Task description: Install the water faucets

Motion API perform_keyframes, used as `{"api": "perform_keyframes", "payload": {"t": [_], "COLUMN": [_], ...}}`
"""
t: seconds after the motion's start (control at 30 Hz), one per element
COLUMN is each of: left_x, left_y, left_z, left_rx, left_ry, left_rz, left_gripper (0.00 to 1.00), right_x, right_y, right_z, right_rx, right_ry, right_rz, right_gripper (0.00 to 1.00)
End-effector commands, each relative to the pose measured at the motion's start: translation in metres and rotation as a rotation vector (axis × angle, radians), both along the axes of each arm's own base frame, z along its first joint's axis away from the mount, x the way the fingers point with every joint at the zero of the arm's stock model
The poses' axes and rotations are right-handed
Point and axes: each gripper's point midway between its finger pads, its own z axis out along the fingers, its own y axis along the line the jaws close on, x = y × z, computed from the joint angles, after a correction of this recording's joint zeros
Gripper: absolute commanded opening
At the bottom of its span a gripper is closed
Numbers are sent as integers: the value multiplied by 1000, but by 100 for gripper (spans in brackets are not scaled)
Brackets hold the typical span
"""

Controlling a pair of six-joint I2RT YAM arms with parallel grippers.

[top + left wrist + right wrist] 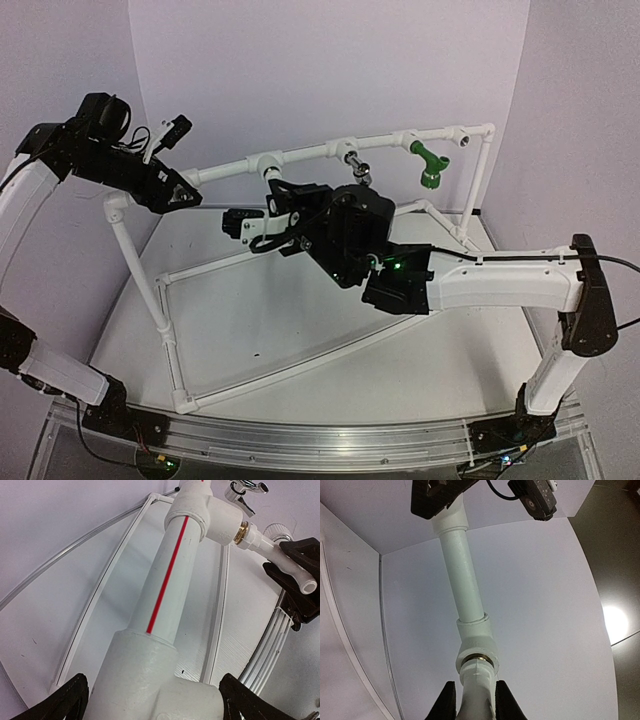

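Along the top rail: the pipe frame [310, 153] carries three taps in a row, and the action is at the one nearest its left end!
Tap in play: the white tap [479, 672] sits butted into the frame's tee socket [477, 640], with a brass ring showing at the joint.
Right arm: the right gripper [475, 695] is clenched on that tap's body, just below the socket.
Left arm: the left gripper [154, 685] is spread wide, straddling the end fitting [145, 675] of the frame, with a sliver of gap beside one finger.
Neighbours: the chrome faucet [358, 170] hangs mid-rail, and the green faucet [430, 165] hangs near the frame's right end.
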Motion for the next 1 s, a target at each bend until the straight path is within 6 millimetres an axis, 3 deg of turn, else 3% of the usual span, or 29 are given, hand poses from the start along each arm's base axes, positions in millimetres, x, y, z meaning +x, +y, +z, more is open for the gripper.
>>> {"api": "perform_keyframes", "payload": {"t": [0.0,0.3,0.5,0.73,0.97], "left_x": [-17,-15,-14,-13,-12], "left_y": [-5,-4,-5,-5,-5], "left_z": [-3,-4,-5,-5,-7], "left_rx": [-22,-19,-21,-18,-19], "left_ry": [71,73,77,73,76], "left_rz": [-32,-28,-28,-23,-20], "left_gripper": [89,89,89,88,88], "right_x": [21,26,31,34,27], "right_y": [-19,-26,-24,-21,-13], "right_z": [31,16,28,20,38], "right_rx": [142,249,390,467,521], "right_ry": [-1,98,156,216,235], "right_rz": [-58,-85,-91,-92,-51], "right_gripper": [0,0,0,0,0]}}
